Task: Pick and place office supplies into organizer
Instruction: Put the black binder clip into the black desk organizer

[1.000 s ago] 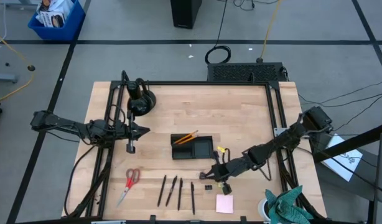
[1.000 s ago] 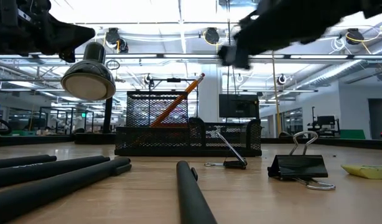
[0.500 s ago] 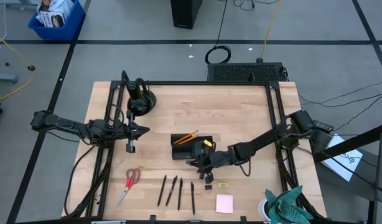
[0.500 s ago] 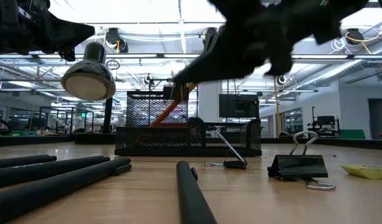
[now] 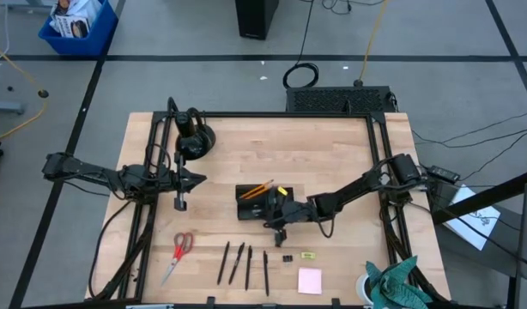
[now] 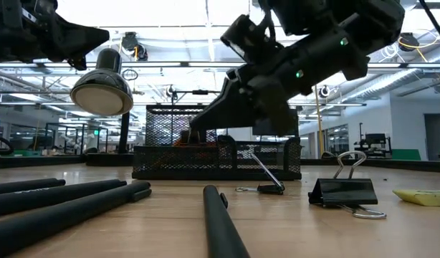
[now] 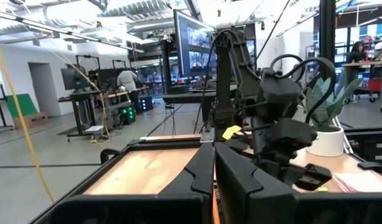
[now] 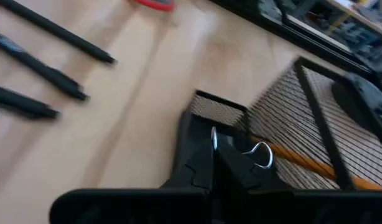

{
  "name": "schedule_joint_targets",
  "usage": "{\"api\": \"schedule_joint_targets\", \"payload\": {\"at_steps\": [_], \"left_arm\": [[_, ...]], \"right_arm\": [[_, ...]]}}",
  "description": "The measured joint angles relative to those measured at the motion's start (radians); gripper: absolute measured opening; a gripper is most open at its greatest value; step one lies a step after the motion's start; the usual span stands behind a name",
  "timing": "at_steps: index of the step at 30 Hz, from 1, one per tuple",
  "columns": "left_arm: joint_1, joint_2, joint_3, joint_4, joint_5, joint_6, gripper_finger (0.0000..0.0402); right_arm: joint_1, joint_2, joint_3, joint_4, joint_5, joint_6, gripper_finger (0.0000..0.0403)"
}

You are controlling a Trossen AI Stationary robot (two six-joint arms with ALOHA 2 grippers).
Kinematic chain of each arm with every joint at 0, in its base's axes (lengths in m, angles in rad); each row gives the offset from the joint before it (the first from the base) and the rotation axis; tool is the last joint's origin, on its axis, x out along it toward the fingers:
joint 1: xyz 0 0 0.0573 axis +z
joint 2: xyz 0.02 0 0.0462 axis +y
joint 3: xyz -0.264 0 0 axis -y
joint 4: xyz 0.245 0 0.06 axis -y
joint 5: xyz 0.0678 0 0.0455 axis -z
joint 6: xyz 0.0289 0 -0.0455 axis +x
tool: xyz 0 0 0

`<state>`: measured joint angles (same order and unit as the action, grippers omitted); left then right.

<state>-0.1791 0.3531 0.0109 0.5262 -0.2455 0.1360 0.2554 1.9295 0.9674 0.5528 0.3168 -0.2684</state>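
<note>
Pincer of the right arm (image 5: 276, 209), pressed together on a small black binder clip (image 8: 237, 152) with silver wire handles, hangs over the near end of the black mesh organizer (image 5: 265, 202) at mid-tabletop. Orange pencils (image 5: 257, 190) lean inside the organizer. Four black pens (image 5: 243, 263), red-handled scissors (image 5: 178, 251), another clip (image 5: 287, 257), a yellow-green piece (image 5: 307, 255) and a pink notepad (image 5: 310, 281) lie on the wooden tabletop (image 5: 332, 154). Left pincer (image 5: 197, 179) is pressed together, empty, well apart by a black lamp (image 5: 193, 140).
</note>
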Motion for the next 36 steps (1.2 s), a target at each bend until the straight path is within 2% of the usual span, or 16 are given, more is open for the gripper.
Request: {"api": "schedule_joint_targets", "payload": {"at_steps": [2,9,21,36], "left_arm": [[0.0,0.0,0.0,0.0,0.0,0.0,0.0021],[0.0,0.0,0.0,-0.001,0.0,0.017,0.0021],[0.0,0.0,0.0,-0.001,-0.001,0.016,0.0021],[0.0,0.0,0.0,-0.003,-0.001,0.017,0.0021]], "right_arm": [[-0.002,0.001,0.0,-0.003,0.025,0.001,0.0],[-0.007,0.0,0.0,-0.007,0.018,0.018,0.0],[-0.028,0.0,-0.001,-0.033,-0.059,0.067,0.0],[-0.037,-0.008,-0.001,-0.036,-0.058,0.104,0.0053]]}}
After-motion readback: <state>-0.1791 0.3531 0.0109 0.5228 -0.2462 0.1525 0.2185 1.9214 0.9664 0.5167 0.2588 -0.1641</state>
